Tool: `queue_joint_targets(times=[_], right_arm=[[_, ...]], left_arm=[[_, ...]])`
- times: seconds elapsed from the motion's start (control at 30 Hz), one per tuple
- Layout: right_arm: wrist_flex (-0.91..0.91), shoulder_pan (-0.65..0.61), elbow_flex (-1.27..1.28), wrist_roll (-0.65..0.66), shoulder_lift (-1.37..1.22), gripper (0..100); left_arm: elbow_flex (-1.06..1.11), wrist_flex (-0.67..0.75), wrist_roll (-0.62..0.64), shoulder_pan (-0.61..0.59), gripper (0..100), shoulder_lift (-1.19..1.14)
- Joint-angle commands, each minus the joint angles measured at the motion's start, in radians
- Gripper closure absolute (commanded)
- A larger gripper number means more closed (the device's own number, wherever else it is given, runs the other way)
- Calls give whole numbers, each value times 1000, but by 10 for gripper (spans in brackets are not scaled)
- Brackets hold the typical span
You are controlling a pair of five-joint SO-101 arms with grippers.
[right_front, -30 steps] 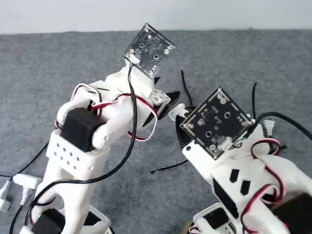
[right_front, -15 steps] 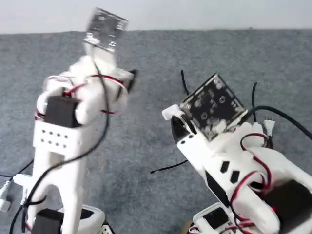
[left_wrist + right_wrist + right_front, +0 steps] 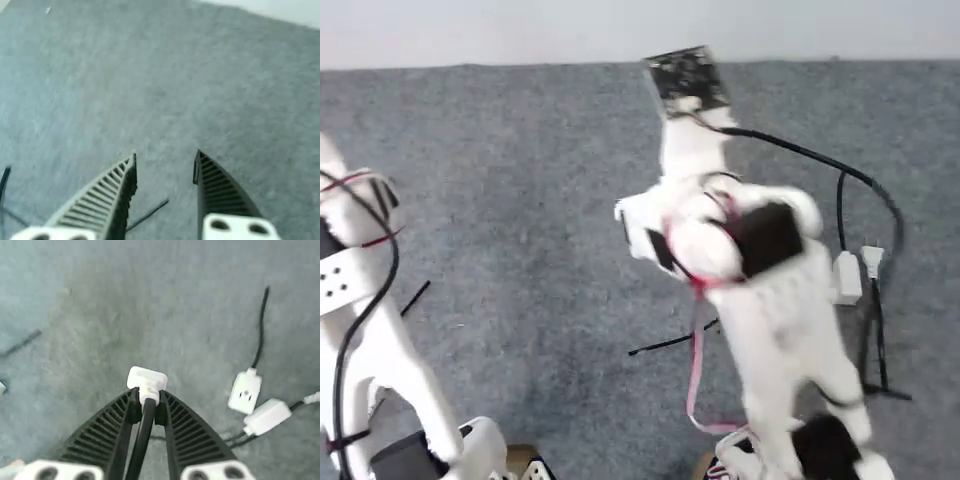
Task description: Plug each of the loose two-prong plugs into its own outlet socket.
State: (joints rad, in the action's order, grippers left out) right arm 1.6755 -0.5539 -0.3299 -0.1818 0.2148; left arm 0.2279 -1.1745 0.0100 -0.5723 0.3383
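Observation:
My right gripper is shut on a white plug whose black cord runs back between the fingers. In the high view this arm stands mid-table, with the white plug held above the grey carpet. A white outlet socket with two slots lies face up on the carpet, off to one side of the held plug. A second white connector lies beside it. In the high view the socket and a loose two-prong plug lie at the right. My left gripper is open over bare carpet, holding nothing.
The left arm stands at the table's far left edge. A black cord trails from the socket toward the back. A thin black cable lies mid-table, and a short cable end lies near the left arm.
The left arm has swung from the centre out to the far left. The right arm has turned left and toward the middle, carrying the white plug away from the socket area.

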Motion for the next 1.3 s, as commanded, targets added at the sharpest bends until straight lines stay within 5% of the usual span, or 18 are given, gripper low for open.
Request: queue_joint_targets(times=[0.0,0.5,0.9,1.27], right_arm=[[-16,-8,-3,-18,-94,990],[-16,280,104,-15,-226,990],[-200,472,262,-12,-217,990],[-309,483,417,-61,-228,991]], left_arm=[[58,14,46,-60,808,15],[216,97,94,224,808,14],[346,307,95,229,808,14],[463,456,143,229,808,15]])
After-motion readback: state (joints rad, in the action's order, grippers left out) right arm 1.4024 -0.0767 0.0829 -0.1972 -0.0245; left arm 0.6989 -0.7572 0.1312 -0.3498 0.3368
